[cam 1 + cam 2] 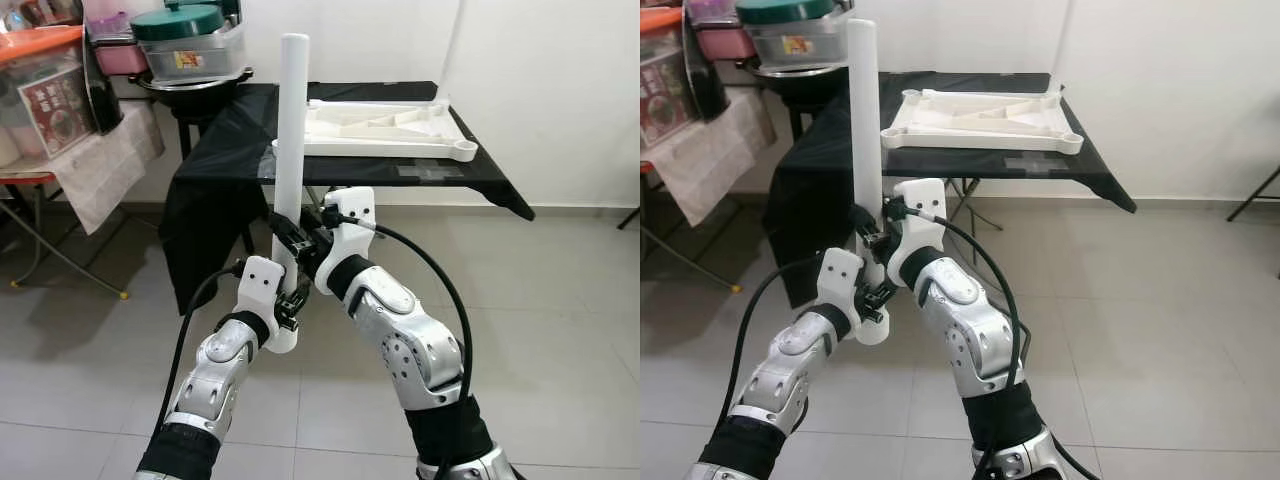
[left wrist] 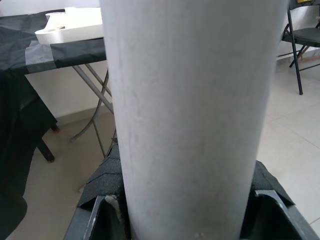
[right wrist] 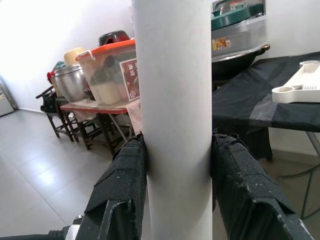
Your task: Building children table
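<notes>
A long white table leg stands upright in front of me, held by both grippers. My right gripper is shut on it at mid-height, its black pads pressed against both sides of the tube. My left gripper is shut on the leg lower down, near its bottom end. Behind the leg, the white tabletop frame lies flat on a table covered in black cloth, with round sockets at its corners.
At the left stands a folding table with an orange-lidded box and pots. A wok and green-lidded pot sit behind the black table. A black chair stands off to the side. Grey tiled floor lies all around.
</notes>
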You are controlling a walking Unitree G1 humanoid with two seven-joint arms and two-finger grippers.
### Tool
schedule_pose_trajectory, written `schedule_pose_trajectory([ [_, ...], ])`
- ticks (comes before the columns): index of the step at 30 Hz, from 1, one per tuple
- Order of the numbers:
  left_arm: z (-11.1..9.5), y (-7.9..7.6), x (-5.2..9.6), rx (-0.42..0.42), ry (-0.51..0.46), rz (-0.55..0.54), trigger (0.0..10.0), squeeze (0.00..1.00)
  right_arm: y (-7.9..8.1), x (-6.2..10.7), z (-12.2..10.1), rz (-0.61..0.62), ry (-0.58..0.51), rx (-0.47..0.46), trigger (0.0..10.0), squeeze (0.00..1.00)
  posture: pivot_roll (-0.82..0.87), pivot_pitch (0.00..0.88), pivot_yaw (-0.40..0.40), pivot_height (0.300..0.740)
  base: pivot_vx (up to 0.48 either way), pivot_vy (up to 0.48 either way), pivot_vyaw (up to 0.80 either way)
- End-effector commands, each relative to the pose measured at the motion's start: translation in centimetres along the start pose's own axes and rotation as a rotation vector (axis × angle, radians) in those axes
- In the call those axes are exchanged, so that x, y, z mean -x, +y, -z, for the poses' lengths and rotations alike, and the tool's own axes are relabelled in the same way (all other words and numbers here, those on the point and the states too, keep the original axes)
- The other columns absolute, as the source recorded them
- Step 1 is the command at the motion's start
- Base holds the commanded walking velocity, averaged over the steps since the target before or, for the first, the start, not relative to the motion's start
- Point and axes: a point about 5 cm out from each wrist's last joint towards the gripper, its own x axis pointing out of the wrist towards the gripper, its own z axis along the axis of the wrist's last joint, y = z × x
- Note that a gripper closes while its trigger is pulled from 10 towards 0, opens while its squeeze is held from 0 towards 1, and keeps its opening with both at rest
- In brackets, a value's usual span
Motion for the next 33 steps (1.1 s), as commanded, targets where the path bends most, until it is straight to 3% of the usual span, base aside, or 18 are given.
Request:
schedule_pose_trajectory([
  [1,0.4,-0.3,-0.1,-0.012,0.015,0.01,0.0,0.0,1.3,0.0,0.1,-0.041,-0.019,-0.004,10.0,0.0,-0.03,0.0,-0.014,0.74,0.0,0.0,0.0],
  [3,0.6,-0.3,-0.1,-0.015,0.023,0.004,0.0,0.0,1.1,0.0,0.1,-0.03,-0.02,0.015,10.0,0.0,-0.03,0.0,-0.014,0.74,0.0,0.0,0.0],
  [4,0.7,-0.3,-0.1,-0.017,0.027,0.002,0.0,0.0,1.0,0.1,0.0,-0.022,-0.024,0.03,10.0,1.0,-0.03,0.0,-0.015,0.74,0.0,0.0,0.0],
  [9,0.8,-0.2,-0.2,-0.02,0.035,-0.004,0.0,0.0,0.7,0.2,-0.1,-0.009,-0.032,0.048,10.0,1.0,-0.03,0.0,-0.015,0.74,0.0,0.0,0.0],
  [10,0.9,-0.1,-0.2,-0.025,0.045,-0.014,7.3,0.0,0.3,0.4,-0.2,0.008,-0.04,0.06,10.0,1.0,-0.04,0.0,-0.015,0.74,0.0,0.0,0.0],
  [11,0.9,-0.1,-0.2,-0.025,0.045,-0.014,7.3,0.0,0.3,0.4,-0.2,0.008,-0.04,0.06,10.0,1.0,-0.04,0.0,-0.015,0.74,0.0,0.0,0.0],
  [12,1.1,0.2,-0.1,-0.027,0.055,-0.026,10.0,0.0,0.0,0.6,-0.4,0.025,-0.049,0.068,10.0,1.0,-0.04,0.0,-0.015,0.74,0.0,0.0,0.0],
  [19,1.5,1.1,0.1,-0.024,0.069,-0.081,10.0,0.0,-1.0,2.0,-1.3,0.06,-0.102,0.05,10.0,1.0,-0.05,0.0,-0.015,0.74,0.0,0.0,0.0],
  [24,1.7,2.0,0.2,-0.008,0.073,-0.156,10.0,0.0,-1.5,3.9,-1.5,0.071,-0.123,-0.02,10.0,1.0,-0.06,0.0,-0.018,0.74,0.0,0.0,0.0],
  [30,2.2,2.6,0.6,-0.004,0.087,-0.2,10.0,0.0,-1.7,6.0,-0.6,0.026,-0.067,-0.081,10.0,1.0,-0.08,0.0,-0.015,0.74,0.0,0.0,0.0],
  [33,2.3,2.8,0.7,-0.003,0.092,-0.211,10.0,0.0,-1.9,6.8,0.1,0.02,-0.023,-0.064,10.0,1.0,-0.08,0.0,-0.012,0.74,0.0,0.0,0.0],
])
